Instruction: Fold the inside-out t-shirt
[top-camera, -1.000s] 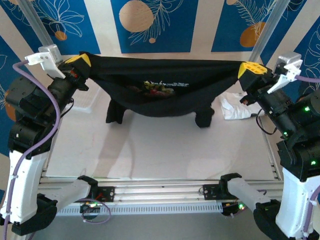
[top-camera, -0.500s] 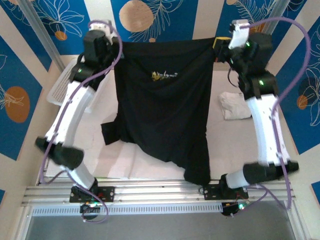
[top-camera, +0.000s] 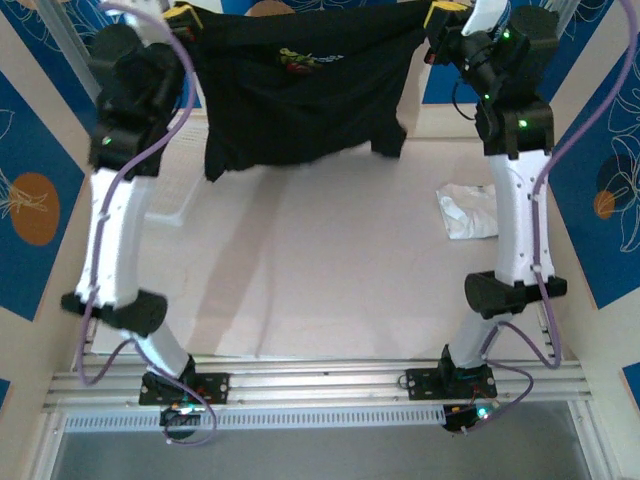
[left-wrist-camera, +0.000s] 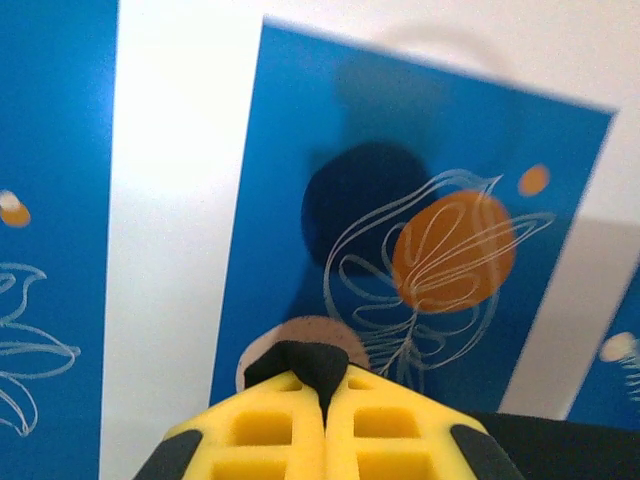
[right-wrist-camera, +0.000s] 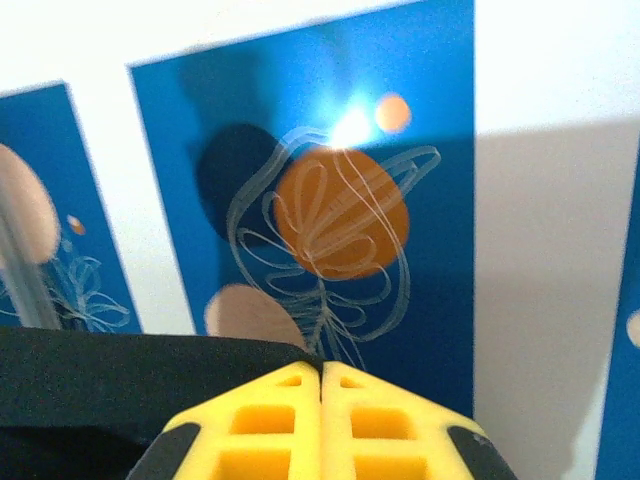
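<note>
Left jaws pressed together, clamped on black t-shirt (top-camera: 300, 110) top edge; right jaws same at other end. T-shirt stretched between jaws, hanging below them over bench (top-camera: 330, 290), print (top-camera: 305, 58) about midway between jaws.

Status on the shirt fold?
Hands shut: left hand and right hand pinch the t-shirt top edge. It hangs spread between them, raised. Small white garment lies apart, right side.

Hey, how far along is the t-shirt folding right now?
Done: the left gripper and right gripper are each shut on an upper corner of the t-shirt. In hand: it hangs spread between them, above the table. Left: laying it flat and every fold.
</note>
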